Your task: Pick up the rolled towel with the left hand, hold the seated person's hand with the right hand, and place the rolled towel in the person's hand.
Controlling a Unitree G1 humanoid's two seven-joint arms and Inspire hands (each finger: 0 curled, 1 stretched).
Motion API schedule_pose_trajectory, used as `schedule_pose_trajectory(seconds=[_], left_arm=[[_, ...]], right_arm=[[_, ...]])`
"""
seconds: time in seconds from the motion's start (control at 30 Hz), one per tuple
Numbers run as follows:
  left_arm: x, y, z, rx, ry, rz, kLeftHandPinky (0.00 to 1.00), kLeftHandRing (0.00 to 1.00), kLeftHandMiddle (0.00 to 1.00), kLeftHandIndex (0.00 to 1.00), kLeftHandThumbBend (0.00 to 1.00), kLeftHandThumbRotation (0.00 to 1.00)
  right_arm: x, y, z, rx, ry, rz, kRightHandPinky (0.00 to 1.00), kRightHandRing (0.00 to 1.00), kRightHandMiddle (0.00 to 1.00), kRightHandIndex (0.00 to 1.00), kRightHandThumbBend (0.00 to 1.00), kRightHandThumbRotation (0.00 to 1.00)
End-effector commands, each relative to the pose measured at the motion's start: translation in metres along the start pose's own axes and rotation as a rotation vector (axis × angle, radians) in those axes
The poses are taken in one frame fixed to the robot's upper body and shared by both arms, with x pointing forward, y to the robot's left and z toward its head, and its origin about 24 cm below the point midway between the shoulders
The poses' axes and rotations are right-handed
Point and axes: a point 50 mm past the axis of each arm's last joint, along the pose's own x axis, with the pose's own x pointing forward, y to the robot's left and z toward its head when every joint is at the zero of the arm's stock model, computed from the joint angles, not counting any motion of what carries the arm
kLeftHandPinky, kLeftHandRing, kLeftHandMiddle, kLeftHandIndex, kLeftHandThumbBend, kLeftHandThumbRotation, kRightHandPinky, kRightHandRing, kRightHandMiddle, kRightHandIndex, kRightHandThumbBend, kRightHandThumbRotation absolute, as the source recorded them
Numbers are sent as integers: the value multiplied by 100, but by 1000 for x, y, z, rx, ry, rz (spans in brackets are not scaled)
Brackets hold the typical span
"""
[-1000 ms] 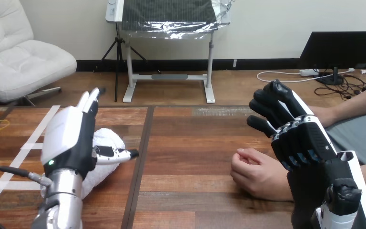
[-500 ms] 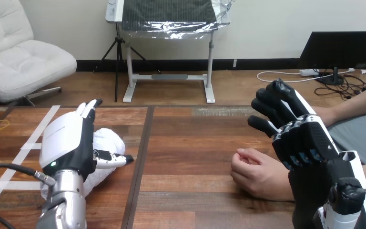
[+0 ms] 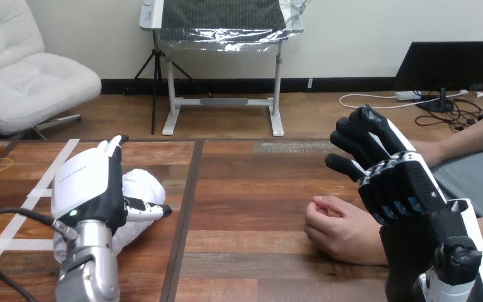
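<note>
So the rolled towel [image 3: 143, 186] is lying on the left part of the table [image 3: 258, 189], and the robot's left hand [image 3: 85, 185] is still lowering over it, covering the near end so only the far, right side of the roll pokes out. The fingers [image 3: 114, 146] are straight and close together, pointing away across the table, with the thumb [image 3: 146, 211] sticking out sideways across the towel's right edge. Nothing is wrapped around it yet. It looks like the hand is lined up along the roll so the fingers can close over one side and the thumb over the other, which makes sense for something soft and squishy.

Over on the right, the right hand [image 3: 396, 182] hangs up in the air, fingers [image 3: 354, 141] loose and a bit spread, gripping nothing. The person's hand [image 3: 339, 231] rests on the table just below and to the left of it, loosely curled, and the two aren't clearly touching. Probably it's waiting there so it can drop down and take hold.

Best guess on progress: early days, the towel grab is what's happening now, and the person's hand will need opening up before anything goes in it.
</note>
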Motion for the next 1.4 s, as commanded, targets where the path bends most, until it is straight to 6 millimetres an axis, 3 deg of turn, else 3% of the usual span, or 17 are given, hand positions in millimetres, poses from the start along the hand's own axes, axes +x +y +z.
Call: schedule_pose_trajectory(seconds=[0.0, 1.37], left_arm=[[14, 17, 14, 55, -31, 68, 92, 91, 93, 91, 99, 21], [31, 14, 18, 122, 80, 17, 93, 92, 93, 92, 97, 27]], right_arm=[[12, 0, 9, -9, -87, 8, 81, 88, 88, 88, 88, 100], [13, -2, 11, 16, -102, 12, 80, 88, 88, 88, 94, 100]])
